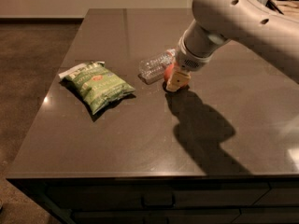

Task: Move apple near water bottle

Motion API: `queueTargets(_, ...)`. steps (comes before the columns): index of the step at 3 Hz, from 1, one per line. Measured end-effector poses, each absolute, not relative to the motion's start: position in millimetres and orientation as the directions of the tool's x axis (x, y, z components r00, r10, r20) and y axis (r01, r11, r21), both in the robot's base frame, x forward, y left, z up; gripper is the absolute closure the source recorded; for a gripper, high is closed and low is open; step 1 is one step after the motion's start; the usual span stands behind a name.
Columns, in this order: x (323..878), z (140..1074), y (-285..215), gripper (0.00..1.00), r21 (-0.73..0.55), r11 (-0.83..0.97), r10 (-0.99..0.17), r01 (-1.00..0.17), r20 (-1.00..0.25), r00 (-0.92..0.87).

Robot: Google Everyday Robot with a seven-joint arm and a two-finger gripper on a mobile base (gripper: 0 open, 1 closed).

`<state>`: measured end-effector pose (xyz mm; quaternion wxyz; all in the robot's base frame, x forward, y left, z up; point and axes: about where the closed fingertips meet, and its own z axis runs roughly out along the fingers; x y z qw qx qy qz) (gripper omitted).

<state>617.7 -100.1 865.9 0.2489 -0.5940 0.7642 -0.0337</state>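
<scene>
The apple (pixel 168 72) is an orange-red fruit on the dark table, mostly hidden behind my gripper (pixel 176 81). The gripper is down at the table around the apple. The water bottle (pixel 155 66) is a clear ribbed plastic bottle lying on its side, right next to the apple on its left. The apple and the bottle look to be touching or nearly so.
A green chip bag (pixel 96 83) lies on the left part of the dark table (pixel 121 139). My white arm (pixel 233 22) reaches in from the upper right and casts a shadow on the table in front of the apple. The table's front edge runs low in the view.
</scene>
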Motion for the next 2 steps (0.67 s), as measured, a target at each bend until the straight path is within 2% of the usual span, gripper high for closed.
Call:
queueTargets(1,617.5,865.3,-99.2,0.0,-0.347,0.29,-0.925,-0.892,-0.34,-0.169)
queueTargets(2,617.4,865.3,-99.1,0.0,-0.347,0.29,-0.925,-0.892,-0.34,-0.169)
